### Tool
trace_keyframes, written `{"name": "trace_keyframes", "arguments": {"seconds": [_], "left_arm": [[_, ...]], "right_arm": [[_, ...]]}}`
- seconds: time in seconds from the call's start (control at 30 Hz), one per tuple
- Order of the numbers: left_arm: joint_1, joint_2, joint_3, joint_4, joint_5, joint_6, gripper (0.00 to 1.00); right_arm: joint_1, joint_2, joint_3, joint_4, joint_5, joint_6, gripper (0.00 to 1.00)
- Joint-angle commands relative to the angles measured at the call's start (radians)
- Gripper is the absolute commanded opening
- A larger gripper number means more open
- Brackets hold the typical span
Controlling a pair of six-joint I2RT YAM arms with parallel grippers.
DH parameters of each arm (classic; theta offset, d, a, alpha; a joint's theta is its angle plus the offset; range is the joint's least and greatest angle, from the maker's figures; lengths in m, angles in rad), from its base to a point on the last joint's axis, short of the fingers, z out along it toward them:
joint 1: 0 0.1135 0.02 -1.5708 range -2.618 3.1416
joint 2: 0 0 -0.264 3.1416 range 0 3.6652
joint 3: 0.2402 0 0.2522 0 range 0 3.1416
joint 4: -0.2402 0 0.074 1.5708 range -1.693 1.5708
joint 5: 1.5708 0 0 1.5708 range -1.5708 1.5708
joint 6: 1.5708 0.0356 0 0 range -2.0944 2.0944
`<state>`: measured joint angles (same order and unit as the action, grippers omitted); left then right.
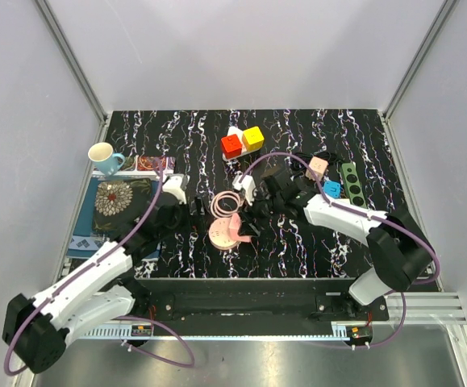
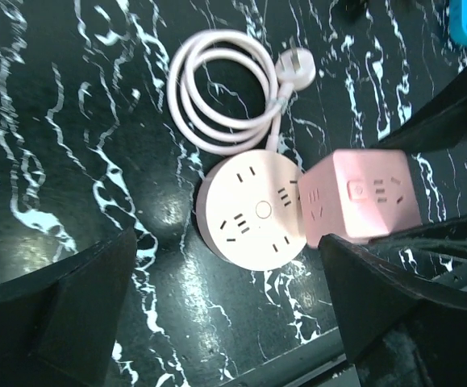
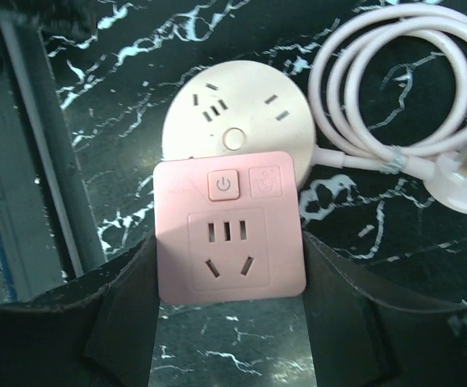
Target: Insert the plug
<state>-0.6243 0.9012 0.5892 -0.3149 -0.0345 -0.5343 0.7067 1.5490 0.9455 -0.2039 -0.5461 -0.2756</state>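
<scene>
A pink square plug adapter (image 3: 231, 230) sits between the fingers of my right gripper (image 3: 231, 270), which is shut on its two sides. It hangs over the right edge of the round pink power socket (image 3: 237, 121); I cannot tell whether its prongs are in. The socket's coiled pink cable (image 3: 394, 81) ends in a loose plug (image 3: 463, 181). In the left wrist view the adapter (image 2: 362, 193) overlaps the right rim of the socket (image 2: 253, 214). My left gripper (image 2: 225, 322) is open and empty just beside the socket. From above, the socket (image 1: 223, 234) lies between my left gripper (image 1: 197, 211) and my right gripper (image 1: 249, 224).
Red and yellow cube sockets (image 1: 241, 142) stand at the back. A white adapter (image 1: 243, 187), a small pink cube (image 1: 318, 168), a blue piece (image 1: 331, 189) and a green strip (image 1: 350, 182) lie to the right. A mug (image 1: 104, 156) and a patterned mat (image 1: 116, 205) are at the left.
</scene>
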Motion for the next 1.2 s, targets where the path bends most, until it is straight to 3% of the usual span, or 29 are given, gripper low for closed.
{"name": "trace_keyframes", "arguments": {"seconds": [0.0, 0.23, 0.37, 0.5, 0.8, 1.17], "left_arm": [[0.011, -0.112, 0.046, -0.030, -0.146, 0.075, 0.99], [0.014, -0.234, 0.046, -0.041, -0.228, 0.212, 0.99], [0.017, -0.310, 0.044, -0.052, -0.258, 0.295, 0.99], [0.017, -0.369, 0.026, -0.043, -0.268, 0.367, 0.99], [0.017, -0.470, -0.011, -0.059, -0.240, 0.425, 0.99], [0.017, -0.490, -0.060, -0.026, -0.234, 0.458, 0.99]], "right_arm": [[0.065, 0.008, 0.016, 0.089, -0.075, 0.056, 0.00], [0.122, -0.012, 0.070, 0.084, -0.022, 0.050, 0.00], [0.117, -0.044, 0.096, 0.046, 0.037, -0.039, 0.00], [0.062, -0.027, 0.136, -0.011, -0.012, -0.123, 0.00], [0.007, 0.019, 0.179, -0.078, -0.112, -0.230, 0.00], [0.007, 0.092, 0.217, -0.091, -0.112, -0.312, 0.02]]}}
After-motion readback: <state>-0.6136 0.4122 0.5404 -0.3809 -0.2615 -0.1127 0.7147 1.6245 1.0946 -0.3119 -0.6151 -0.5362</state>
